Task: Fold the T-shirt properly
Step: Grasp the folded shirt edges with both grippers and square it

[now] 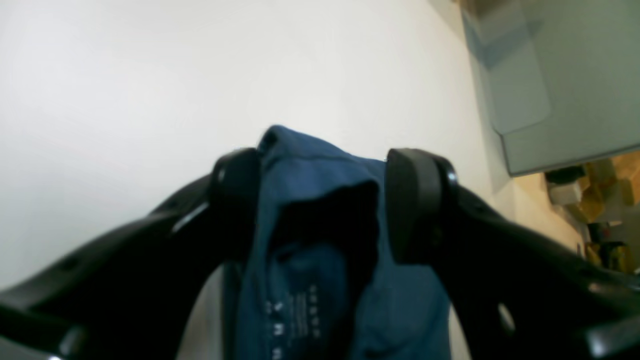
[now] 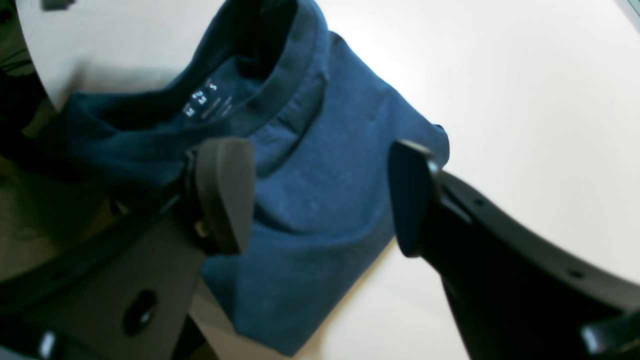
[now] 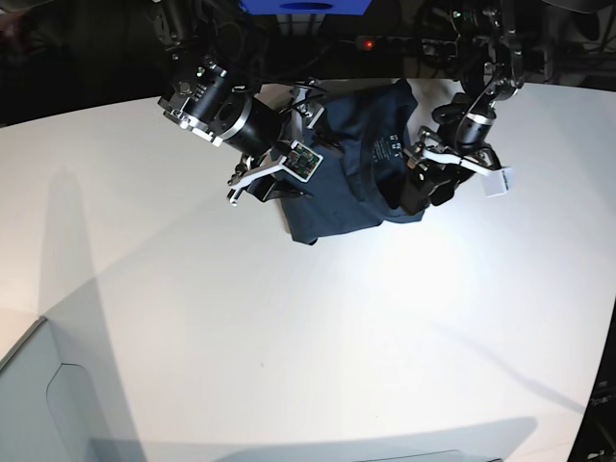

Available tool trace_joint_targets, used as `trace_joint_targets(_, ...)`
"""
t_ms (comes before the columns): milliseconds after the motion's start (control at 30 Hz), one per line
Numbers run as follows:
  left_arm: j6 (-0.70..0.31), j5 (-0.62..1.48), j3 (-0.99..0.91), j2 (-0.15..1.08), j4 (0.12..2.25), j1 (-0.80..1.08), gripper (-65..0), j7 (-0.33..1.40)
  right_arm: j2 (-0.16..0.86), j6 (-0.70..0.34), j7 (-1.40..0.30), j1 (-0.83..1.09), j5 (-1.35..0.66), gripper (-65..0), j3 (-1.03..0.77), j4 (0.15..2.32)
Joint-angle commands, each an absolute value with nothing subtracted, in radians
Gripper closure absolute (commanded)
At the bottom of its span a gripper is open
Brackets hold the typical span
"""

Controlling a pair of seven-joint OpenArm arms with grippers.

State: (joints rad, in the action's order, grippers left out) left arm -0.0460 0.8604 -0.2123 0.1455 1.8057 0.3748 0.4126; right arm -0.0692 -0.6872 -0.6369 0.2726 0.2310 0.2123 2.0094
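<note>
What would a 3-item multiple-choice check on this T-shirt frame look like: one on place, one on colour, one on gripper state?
1. Where does the T-shirt lie on the white table?
A. near its far edge, between the two arms
B. at its near edge
C. on the floor

2. What colour is the T-shirt?
A. red
B. dark navy blue
C. white

3. How is the right gripper?
A. shut on the sleeve
B. out of view
C. open above the cloth

Key: 1 A, the base view shows it bunched between the arms at the far side. 2 B, every view shows navy cloth. 3 C, the right wrist view shows the jaws apart over the T-shirt; the left gripper has cloth between its fingers.
</note>
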Motion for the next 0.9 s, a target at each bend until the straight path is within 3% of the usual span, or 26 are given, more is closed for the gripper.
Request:
trace_joint_targets(0,-0.056,0.871,-0.214,0.151,1.805,0.371,-37.9,0.397,-0.076,-0.698,-0.611,0.268,0.209,-37.7,0.214,2.025)
trace_joint_targets(100,-0.056,0.871,-0.217,0.154,1.779,0.371,-34.2,0.398,-0.076,-0.698,-0.611,0.268,0.213,-37.7,0.214,2.025)
trace_joint_targets(233,-0.056,0.871,-0.214,0.180,1.730,0.328,-13.6,0.397,-0.076,-0.698,-0.611,0.266,0.213,-37.7,0.214,2.012)
trace_joint_targets(433,-0.056,0.871,-0.219,0.180,1.675,0.275,0.0,0.397,-0.076,-0.698,-0.611,0.266,0.213,-37.7,0.214,1.988)
trace_joint_targets(767,-0.051,0.871,-0.220,0.209,1.669,0.283,0.0,0.397,-0.081,-0.698,-0.602,0.245,0.213,-37.5,0.214,1.899)
trace_joint_targets(867,-0.054,0.871,-0.220,0.232,1.667,0.283,0.0,0.397,-0.077,-0.698,-0.602,0.214,0.213,-34.0,0.214,1.827)
